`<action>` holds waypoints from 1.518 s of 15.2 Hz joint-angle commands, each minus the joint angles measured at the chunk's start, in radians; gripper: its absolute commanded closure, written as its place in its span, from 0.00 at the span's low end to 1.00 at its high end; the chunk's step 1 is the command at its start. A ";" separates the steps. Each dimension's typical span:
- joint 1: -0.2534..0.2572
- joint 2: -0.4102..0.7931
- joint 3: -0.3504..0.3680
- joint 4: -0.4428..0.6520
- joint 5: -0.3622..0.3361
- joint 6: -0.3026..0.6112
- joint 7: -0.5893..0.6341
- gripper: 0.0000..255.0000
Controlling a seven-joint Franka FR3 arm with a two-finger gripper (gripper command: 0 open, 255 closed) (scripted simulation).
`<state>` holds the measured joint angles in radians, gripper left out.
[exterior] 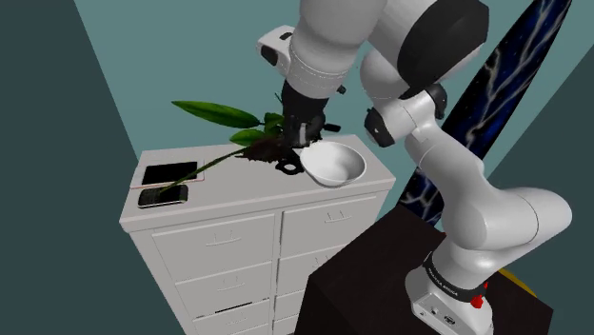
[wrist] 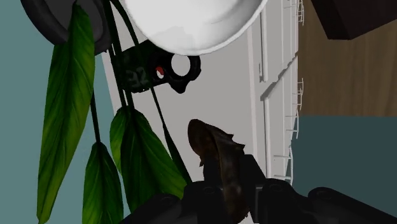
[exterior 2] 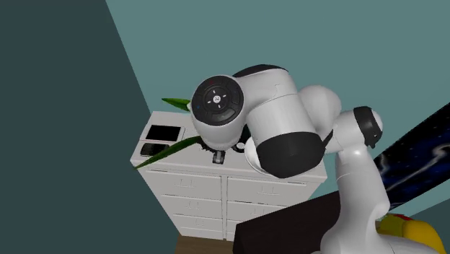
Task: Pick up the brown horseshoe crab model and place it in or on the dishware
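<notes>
Item: brown horseshoe crab model [wrist: 215,153] — clasped between 2 black fingers [wrist: 272,196].
Gripper [wrist: 234,192] above the white tabletop [exterior: 238,195], beside green leaves [wrist: 63,114], near the white bowl [exterior: 335,165] — crab outside it.

Bowl [exterior: 335,169], plant [exterior: 225,114], phones [exterior: 168,174] atop dresser [exterior: 243,187]; crab model [wrist: 219,160] btwn jaws
</notes>
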<state>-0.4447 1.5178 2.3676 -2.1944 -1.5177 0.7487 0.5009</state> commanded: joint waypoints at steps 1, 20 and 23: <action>-0.049 0.025 0.048 -0.045 0.036 -0.027 -0.007 1.00; -0.356 0.266 0.339 -0.333 0.276 -0.167 -0.101 1.00; -0.461 0.266 0.290 -0.386 0.274 -0.078 -0.139 1.00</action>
<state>-0.8712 1.7822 2.6739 -2.5612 -1.2437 0.6402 0.3733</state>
